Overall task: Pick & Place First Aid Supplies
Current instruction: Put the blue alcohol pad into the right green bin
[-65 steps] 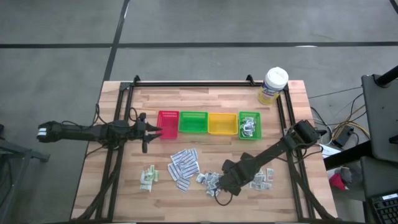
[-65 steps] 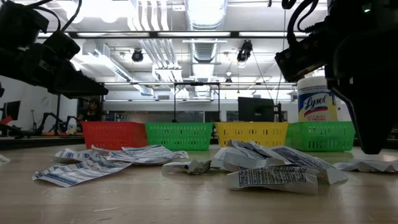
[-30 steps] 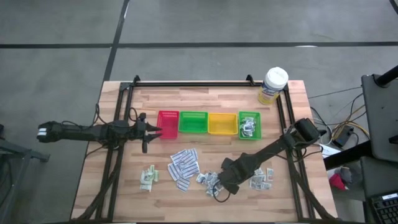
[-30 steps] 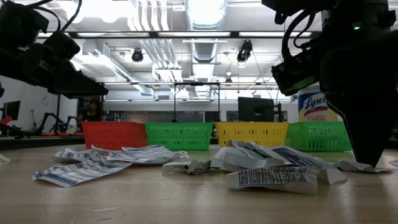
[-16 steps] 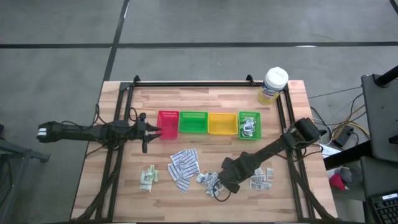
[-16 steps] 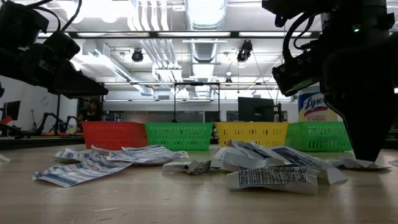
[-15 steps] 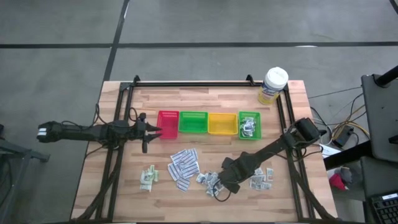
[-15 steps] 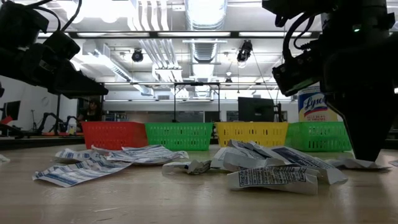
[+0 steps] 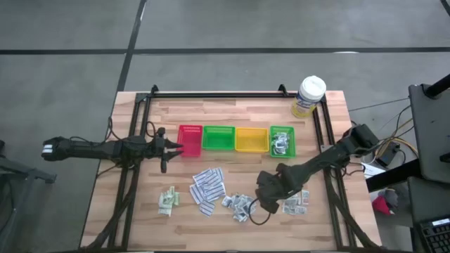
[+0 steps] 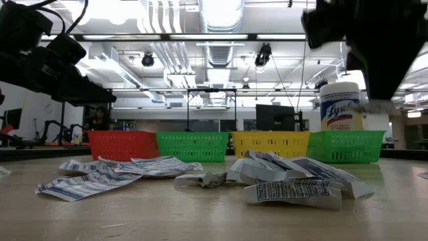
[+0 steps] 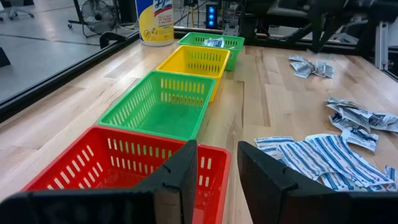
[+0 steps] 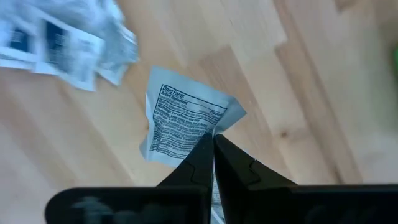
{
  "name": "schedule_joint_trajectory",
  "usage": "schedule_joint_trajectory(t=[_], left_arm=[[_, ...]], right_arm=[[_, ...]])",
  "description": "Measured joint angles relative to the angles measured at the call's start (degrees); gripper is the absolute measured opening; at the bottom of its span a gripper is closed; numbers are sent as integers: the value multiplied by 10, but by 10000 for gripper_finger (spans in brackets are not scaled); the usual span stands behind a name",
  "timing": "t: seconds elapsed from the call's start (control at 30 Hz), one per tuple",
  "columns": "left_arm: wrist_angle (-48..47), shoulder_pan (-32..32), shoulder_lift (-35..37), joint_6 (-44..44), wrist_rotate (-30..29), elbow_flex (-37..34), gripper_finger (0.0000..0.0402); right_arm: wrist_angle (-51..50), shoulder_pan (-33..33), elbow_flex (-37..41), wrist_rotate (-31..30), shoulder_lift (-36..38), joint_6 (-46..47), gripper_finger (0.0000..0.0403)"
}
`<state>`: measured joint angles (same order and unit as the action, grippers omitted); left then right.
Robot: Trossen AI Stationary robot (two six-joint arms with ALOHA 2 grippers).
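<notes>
Carry step, just after the pick. Right gripper (image 12: 212,142) pinched together on 1 printed packet (image 12: 183,118), lifted clear of the wood above the near-right piles (image 9: 239,205). Next: swing toward the row of 4 trays; far-right green tray (image 9: 283,141) already holding similar packets, so likely the drop spot. Calls for keeping the corner pinch firm, since the packet hangs loose. Left gripper (image 11: 214,163) idle over the red tray (image 11: 99,163), fingers apart, nothing between them.
</notes>
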<state>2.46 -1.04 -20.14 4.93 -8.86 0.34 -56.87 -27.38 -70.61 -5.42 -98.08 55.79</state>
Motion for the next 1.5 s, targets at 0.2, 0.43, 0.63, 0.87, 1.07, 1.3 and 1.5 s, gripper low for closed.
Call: schedule_joint_trajectory(t=[0.2, 0.43, 0.63, 0.87, 1.07, 1.3, 1.5], left_arm=[[0, 0, 0, 0, 0, 0, 113], [0, 0, 0, 0, 0, 0, 113], [0, 0, 0, 0, 0, 0, 113], [0, 0, 0, 0, 0, 0, 113], [0, 0, 0, 0, 0, 0, 113], [0, 0, 0, 0, 0, 0, 113], [0, 0, 0, 0, 0, 0, 113]], right_arm=[[-1, -2, 0, -110, 77, -22, 8], [-12, -2, 1, -293, 152, 10, 8], [-63, -2, 2, -410, 181, 84, 8], [-182, 15, 2, -423, 196, 214, 8], [-239, 45, 1, -366, 212, 246, 8], [-240, 108, 1, -300, 240, 204, 8], [-242, 188, 1, -237, 253, 140, 8]])
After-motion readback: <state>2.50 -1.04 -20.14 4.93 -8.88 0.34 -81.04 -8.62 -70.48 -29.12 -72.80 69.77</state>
